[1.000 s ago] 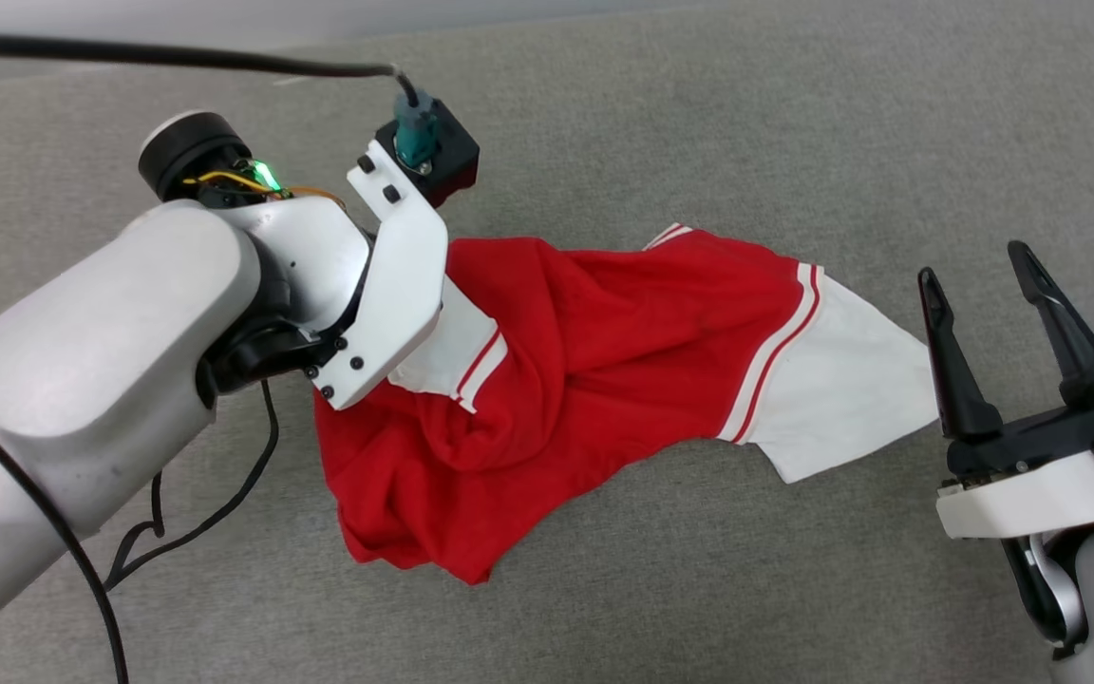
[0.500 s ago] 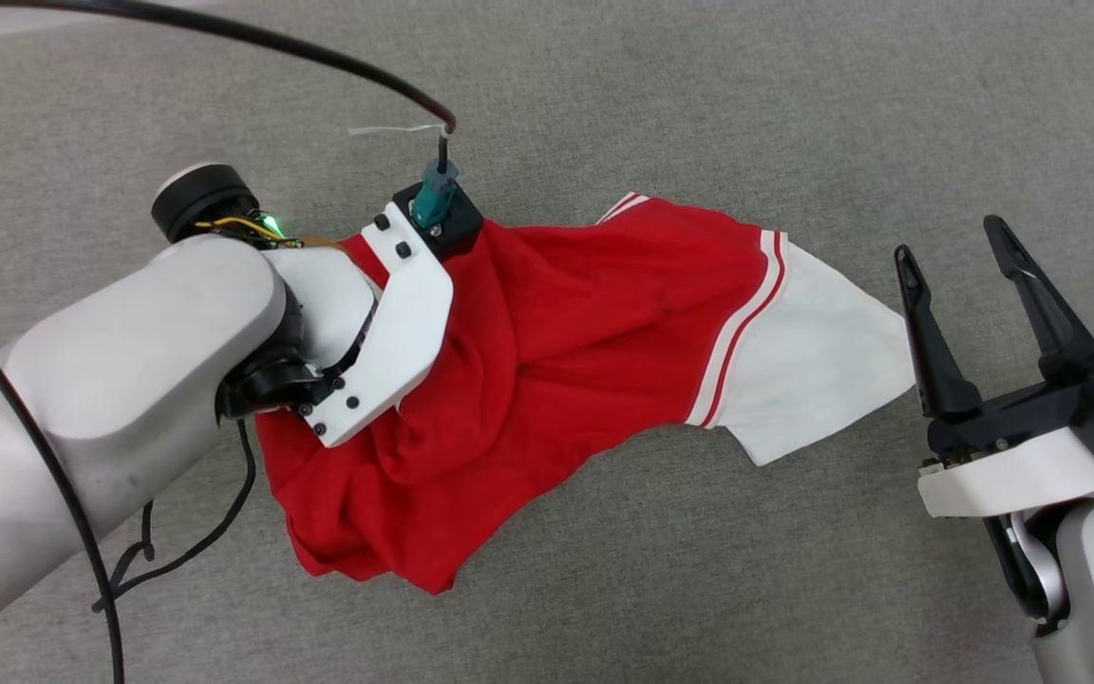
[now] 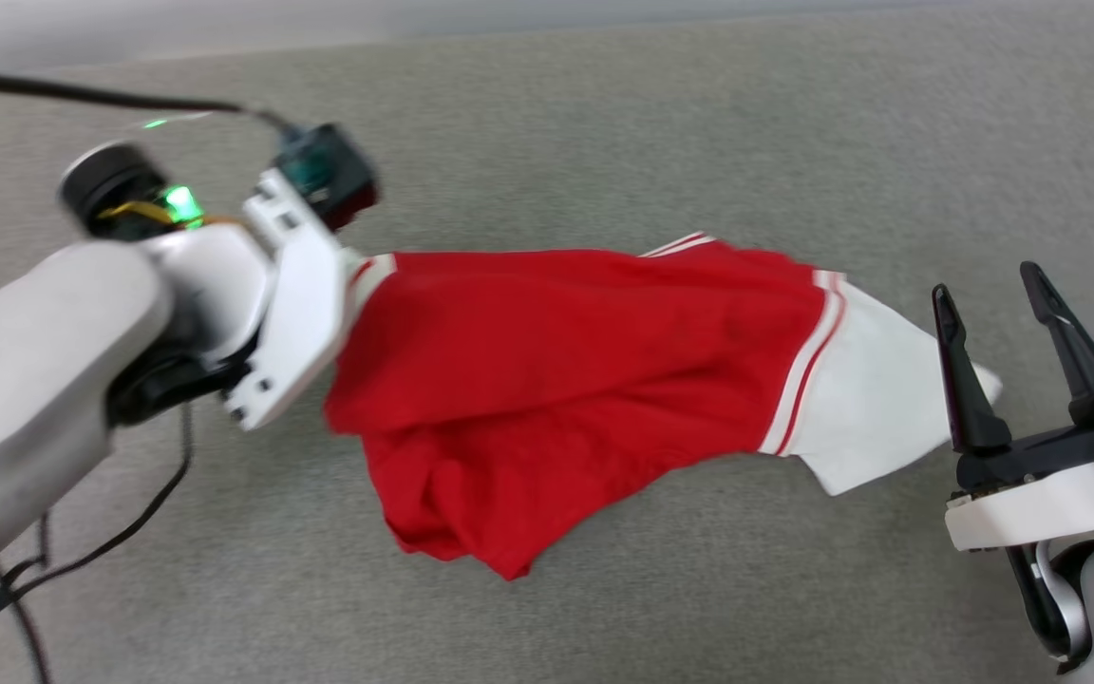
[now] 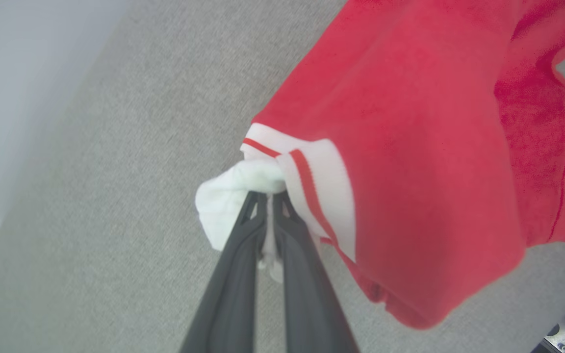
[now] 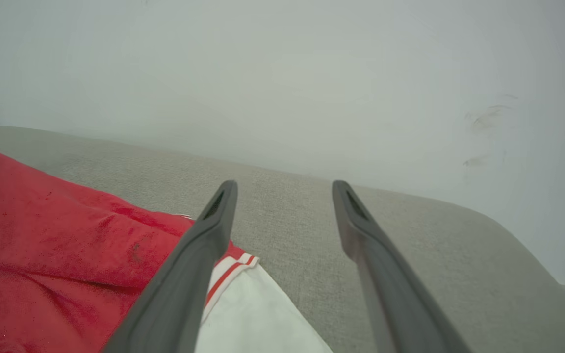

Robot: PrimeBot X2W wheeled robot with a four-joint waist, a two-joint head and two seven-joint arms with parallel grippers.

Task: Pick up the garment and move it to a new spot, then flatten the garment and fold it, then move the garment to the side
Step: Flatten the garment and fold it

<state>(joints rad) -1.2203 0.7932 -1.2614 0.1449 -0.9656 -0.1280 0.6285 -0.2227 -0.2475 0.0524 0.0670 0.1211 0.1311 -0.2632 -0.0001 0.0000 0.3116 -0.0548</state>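
The garment (image 3: 556, 370) is a red T-shirt with white sleeves and striped trim, stretched across the grey surface and partly lifted at its left end. In the left wrist view my left gripper (image 4: 269, 197) is shut on the bunched white sleeve of the garment (image 4: 410, 162), which hangs from it to the right. My left arm (image 3: 291, 294) sits at the shirt's left end in the head view, its fingers hidden. My right gripper (image 3: 989, 285) stands open at the right, its near finger over the other white sleeve tip. The right gripper (image 5: 282, 189) holds nothing, with the garment (image 5: 66, 245) at its left.
The grey fabric surface (image 3: 699, 123) runs on all sides of the shirt. A pale wall (image 5: 282, 73) rises behind its far rounded edge. A black cable (image 3: 82, 93) trails from my left wrist, with more cable loops (image 3: 91, 551) below the arm.
My left gripper has shut on the white sleeve and drawn it to the left, pulling the shirt taut. The head view has shifted. The right gripper stays open.
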